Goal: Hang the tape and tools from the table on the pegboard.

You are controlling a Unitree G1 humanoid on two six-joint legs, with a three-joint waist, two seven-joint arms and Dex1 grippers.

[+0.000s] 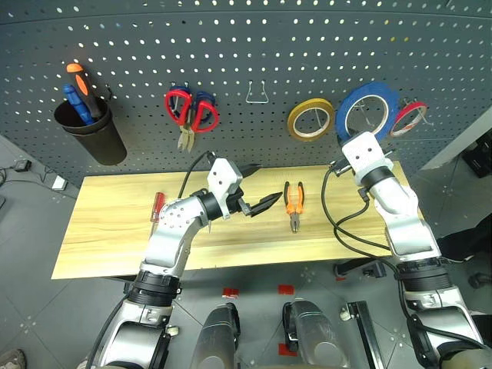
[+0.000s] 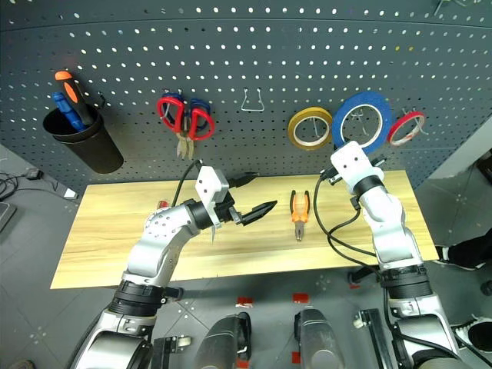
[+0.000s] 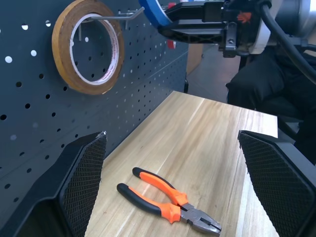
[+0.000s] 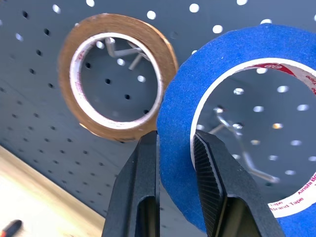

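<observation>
With your right tool [image 4: 175, 163] pinching the blue tape [image 4: 237, 123], line its hole over the bare hook [image 4: 237, 148] before releasing; your left tool [image 2: 257, 211] stands spread.

The pegboard [image 1: 254, 54] stands behind the table [image 1: 115, 231]. On the table, the pliers [image 1: 294, 204] lie right of centre and the screwdriver [image 1: 156, 206] far to the left. On the board, a cup [image 1: 96, 134] hangs leftmost, then scissors [image 1: 191, 111], a roll [image 1: 310, 119], and the tape [image 1: 367, 108] held against the board right of it.
</observation>
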